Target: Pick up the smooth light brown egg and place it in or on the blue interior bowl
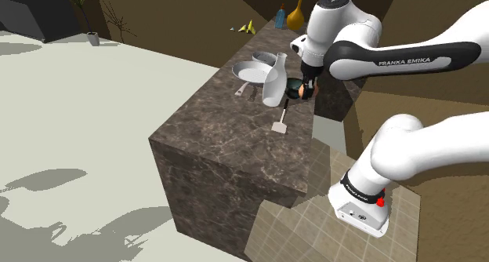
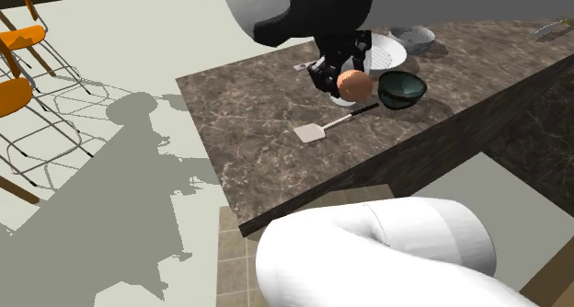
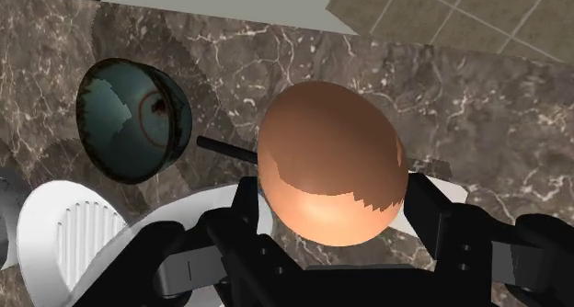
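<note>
All-black two-finger hand [image 3: 333, 209] is clamped on the smooth light brown egg [image 3: 331, 158], one finger on each side of its lower half, most of the egg sticking out past the fingertips. Egg is off the surface, held in the air over the dark brown marble-look bench [image 3: 478, 103]. In the wrist view the dark round bowl [image 3: 133, 121] w/ teal-blue interior sits on the bench to one side of the egg, clearly apart from it, opening toward the camera. A thin black handle runs from near the bowl and passes behind the egg.

Second exterior view: hand [image 2: 340, 73] hangs under the white arm, egg [image 2: 353, 82] on that view's left of the bowl [image 2: 403, 87], small gap btwn them. White flat spatula w/ black handle [image 2: 333, 124] lies on the bench [image 2: 258, 103] just below the egg in this view. White round plate [image 2: 386, 50] and a grey dish [image 2: 412, 37] sit further back.

Shoulder view: hand [image 1: 307, 86] is low over the bench [image 1: 211, 135]. Tall white bottle [image 1: 274, 80] stands upright just beside it on that view's left, bowl [image 1: 293, 88] partly hidden btwn the two. Spatula [image 1: 280, 121] lies nearer the bench's front, plate [image 1: 252, 70] behind the bottle
</note>
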You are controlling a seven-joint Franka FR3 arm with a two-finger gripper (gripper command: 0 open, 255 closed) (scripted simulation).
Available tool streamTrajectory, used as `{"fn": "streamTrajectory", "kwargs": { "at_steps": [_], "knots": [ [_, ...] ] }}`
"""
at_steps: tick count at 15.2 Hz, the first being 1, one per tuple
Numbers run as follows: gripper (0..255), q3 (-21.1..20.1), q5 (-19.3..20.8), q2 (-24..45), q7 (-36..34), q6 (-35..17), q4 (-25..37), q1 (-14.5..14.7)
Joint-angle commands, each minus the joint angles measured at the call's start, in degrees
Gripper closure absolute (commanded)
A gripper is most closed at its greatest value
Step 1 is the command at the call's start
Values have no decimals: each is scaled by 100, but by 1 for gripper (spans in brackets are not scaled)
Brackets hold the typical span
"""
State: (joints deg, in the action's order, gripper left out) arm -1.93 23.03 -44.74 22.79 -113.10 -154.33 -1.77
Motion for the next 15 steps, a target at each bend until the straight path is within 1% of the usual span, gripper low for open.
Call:
{"fn": "streamTrajectory", "kwargs": {
  "at_steps": [1, 5, 8, 12, 15],
  "knots": [
    [255, 205, 176, 268, 177, -211, 150, -148],
    [255, 638, 472, 912, 545, -631, 556, -413],
    [255, 941, 613, 1429, 821, -909, 931, -557],
    [255, 1317, 675, 2144, 1215, -1227, 1512, -689],
    [255, 1581, 621, 2697, 1540, -1424, 2004, -753]
  ]
}}
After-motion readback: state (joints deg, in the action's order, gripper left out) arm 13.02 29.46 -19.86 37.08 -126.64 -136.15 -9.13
